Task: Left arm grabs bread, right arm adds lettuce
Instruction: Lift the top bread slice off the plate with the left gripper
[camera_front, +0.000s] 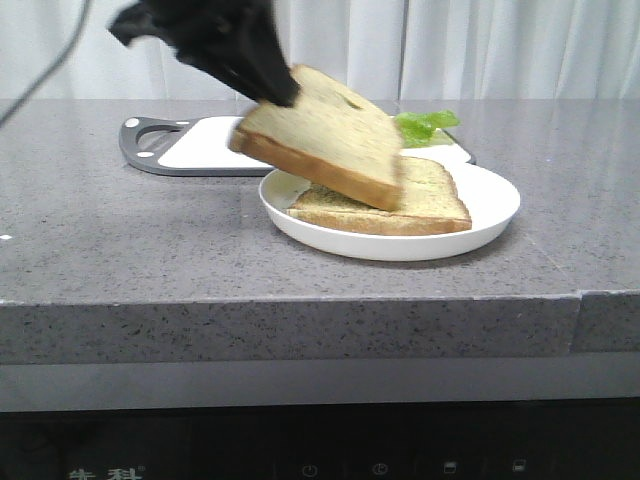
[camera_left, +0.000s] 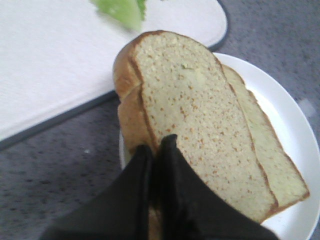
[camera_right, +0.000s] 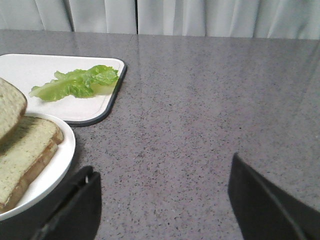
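Note:
My left gripper (camera_front: 285, 92) is shut on the crust edge of the bread (camera_front: 325, 135) and holds it tilted above the white plate (camera_front: 495, 215). The left wrist view shows the fingers (camera_left: 172, 165) pinching the slice (camera_left: 200, 115). A second slice (camera_front: 400, 205) lies flat on the plate below it. The lettuce (camera_front: 425, 125) lies on the white cutting board behind the plate; it also shows in the right wrist view (camera_right: 80, 82). My right gripper (camera_right: 162, 195) is open and empty over bare counter, to the right of the plate, out of the front view.
A white cutting board (camera_front: 205, 145) with a dark rim lies behind the plate on the grey speckled counter (camera_front: 100, 230). The counter's front edge runs across the front view. White curtains hang behind.

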